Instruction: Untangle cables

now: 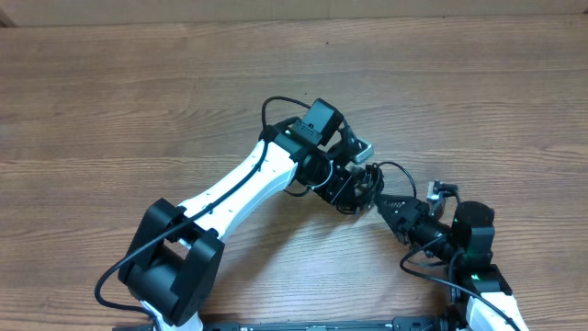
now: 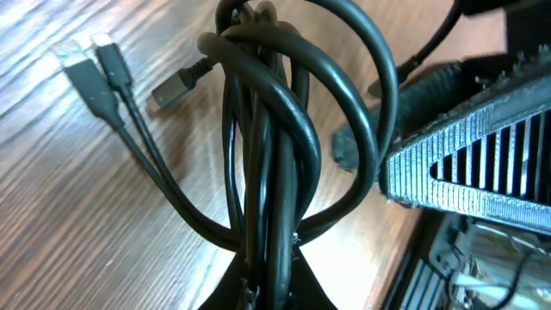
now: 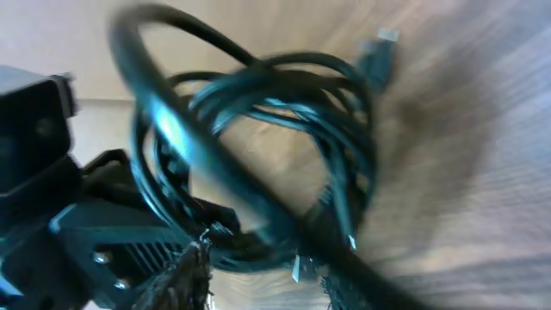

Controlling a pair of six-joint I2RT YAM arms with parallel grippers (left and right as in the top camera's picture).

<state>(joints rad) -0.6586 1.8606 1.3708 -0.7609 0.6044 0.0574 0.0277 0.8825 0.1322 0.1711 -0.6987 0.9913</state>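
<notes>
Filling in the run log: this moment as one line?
cables: tangled coil, plugs loose | left jaws: shut on cables | right jaws: at coil, state unclear

The left arm (image 1: 243, 179) stretches from the near-left corner diagonally up and to the right, its wrist bent downward. The left end effector (image 1: 354, 188) is clamped on the cables (image 2: 267, 172), with the fingers closed at the bottom of its own wrist view. The right arm (image 1: 464, 244) sits low and folded short, pointing left. The right end effector (image 1: 386, 204) almost meets the left one. Its fingers (image 3: 191, 277) stand apart, though that view is blurred.
</notes>
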